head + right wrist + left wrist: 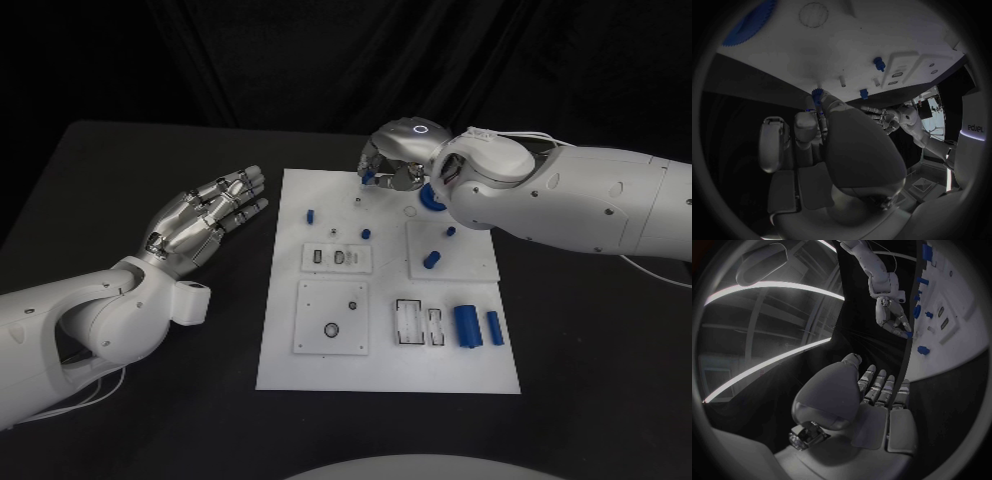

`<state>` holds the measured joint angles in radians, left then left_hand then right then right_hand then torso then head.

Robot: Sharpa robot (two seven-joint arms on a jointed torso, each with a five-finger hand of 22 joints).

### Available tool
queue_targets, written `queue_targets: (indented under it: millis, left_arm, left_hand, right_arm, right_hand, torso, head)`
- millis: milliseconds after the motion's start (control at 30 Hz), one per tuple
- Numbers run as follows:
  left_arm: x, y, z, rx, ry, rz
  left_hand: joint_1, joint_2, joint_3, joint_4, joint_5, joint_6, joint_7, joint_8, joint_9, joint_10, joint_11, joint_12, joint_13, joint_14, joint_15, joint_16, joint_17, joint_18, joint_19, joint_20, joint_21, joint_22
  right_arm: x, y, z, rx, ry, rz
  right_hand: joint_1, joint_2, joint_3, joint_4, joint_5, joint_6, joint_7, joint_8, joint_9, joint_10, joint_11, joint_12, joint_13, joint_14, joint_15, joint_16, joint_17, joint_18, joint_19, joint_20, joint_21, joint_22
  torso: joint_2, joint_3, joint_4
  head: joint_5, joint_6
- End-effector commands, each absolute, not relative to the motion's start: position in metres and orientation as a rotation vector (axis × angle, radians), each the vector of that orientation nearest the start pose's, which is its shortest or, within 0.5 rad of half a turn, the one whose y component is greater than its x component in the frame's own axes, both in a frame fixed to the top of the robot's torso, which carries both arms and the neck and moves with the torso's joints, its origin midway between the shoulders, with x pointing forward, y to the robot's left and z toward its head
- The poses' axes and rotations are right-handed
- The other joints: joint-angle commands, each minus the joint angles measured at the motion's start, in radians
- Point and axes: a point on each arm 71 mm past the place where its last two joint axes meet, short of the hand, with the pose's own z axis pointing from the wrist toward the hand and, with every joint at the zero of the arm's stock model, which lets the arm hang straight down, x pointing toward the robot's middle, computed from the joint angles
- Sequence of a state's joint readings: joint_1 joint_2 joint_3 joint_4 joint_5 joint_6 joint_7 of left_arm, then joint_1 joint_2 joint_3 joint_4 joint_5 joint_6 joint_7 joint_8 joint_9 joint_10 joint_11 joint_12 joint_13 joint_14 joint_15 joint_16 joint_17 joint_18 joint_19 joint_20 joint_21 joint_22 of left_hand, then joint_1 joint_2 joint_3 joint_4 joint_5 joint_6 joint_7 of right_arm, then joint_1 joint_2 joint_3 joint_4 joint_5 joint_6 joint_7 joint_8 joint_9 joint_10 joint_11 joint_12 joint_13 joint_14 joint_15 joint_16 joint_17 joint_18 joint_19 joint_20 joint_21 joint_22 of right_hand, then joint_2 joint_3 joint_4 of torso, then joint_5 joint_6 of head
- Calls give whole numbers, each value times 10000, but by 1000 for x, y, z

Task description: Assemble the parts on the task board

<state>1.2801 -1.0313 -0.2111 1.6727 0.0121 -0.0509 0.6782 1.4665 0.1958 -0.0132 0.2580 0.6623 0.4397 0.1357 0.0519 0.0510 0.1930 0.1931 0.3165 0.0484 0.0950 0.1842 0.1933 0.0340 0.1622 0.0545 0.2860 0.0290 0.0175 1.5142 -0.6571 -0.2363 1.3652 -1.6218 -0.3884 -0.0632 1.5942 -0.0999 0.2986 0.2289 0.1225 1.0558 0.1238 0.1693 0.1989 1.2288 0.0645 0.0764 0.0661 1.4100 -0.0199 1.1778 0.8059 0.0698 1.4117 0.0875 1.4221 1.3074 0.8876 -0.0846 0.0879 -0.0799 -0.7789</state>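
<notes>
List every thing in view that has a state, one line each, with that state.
left hand: open, fingers spread, holding nothing, beside the board.
right hand: pinching a small blue part over the board's far edge.
task board: flat on the table.
two blue cylinders: lying on the board, near right.
blue peg: standing on the board.

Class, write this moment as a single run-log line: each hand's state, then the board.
left hand: open, beside task board | right hand: pinching small blue part over board's far edge | two blue cylinders: lying on board
</notes>
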Motion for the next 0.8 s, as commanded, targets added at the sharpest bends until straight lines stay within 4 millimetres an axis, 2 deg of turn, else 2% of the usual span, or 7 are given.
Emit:
queue_targets:
  millis: [33, 667, 767, 800]
  left_arm:
    - [438, 252, -154, -8082, 10718, -19895]
    - [439, 252, -155, -8124, 10810, -19886]
    - [439, 253, -156, -8185, 10790, -19895]
    - [440, 252, -156, -8212, 10786, -19902]
  left_hand:
    - [73, 2, 84, -1, 32, 67, -26, 45, 10, -30, 69, 56, 10, 13, 79, 36, 16, 114, 7, 55, 17, 13]
    - [95, 0, 154, -34, 23, 26, -5, 34, 3, -40, 91, 54, 7, 35, 117, 78, 21, 99, 59, 68, 42, 28]
    - [95, 0, 154, -34, 23, 26, -5, 34, 3, -40, 91, 54, 7, 35, 117, 78, 21, 99, 59, 68, 42, 28]
    - [96, -2, 167, -39, 22, 17, -3, 33, 2, -40, 94, 56, 7, 40, 124, 87, 23, 96, 70, 70, 47, 31]
  right_arm:
    - [534, -148, -97, -5136, 13868, 4936]
    - [537, -141, -107, -5236, 14212, 4895]
    - [538, -142, -109, -5208, 14339, 4799]
    - [538, -142, -109, -5189, 14417, 4736]
  right_hand:
    - [-41, -87, 52, 3, 25, -71, 13, -65, 3, -22, 26, -58, 11, -7, 75, -17, -15, -94, 3, 78, -36, 338]
    - [-138, -156, 135, 51, -29, -226, 28, -212, 0, -241, 102, -162, 1, -114, 140, -159, -208, -58, -111, 134, -154, 207]
    - [-261, -274, 179, 115, -71, -618, -132, -481, -67, -802, 260, -162, -20, -220, 265, -279, -364, -29, -216, 238, -266, 94]
    - [-343, -366, 169, 135, -97, -918, -273, -672, -126, -1318, 336, -159, -33, -360, 323, -446, -604, 25, -367, 282, -418, -85]
  torso:
    - [0, 1, -6]
    - [-1, -26, 38]
    - [-1, -20, 30]
    - [1, -20, 31]
  head:
    - [0, -11]
    - [-70, -26]
    - [-76, -15]
    - [-81, -16]
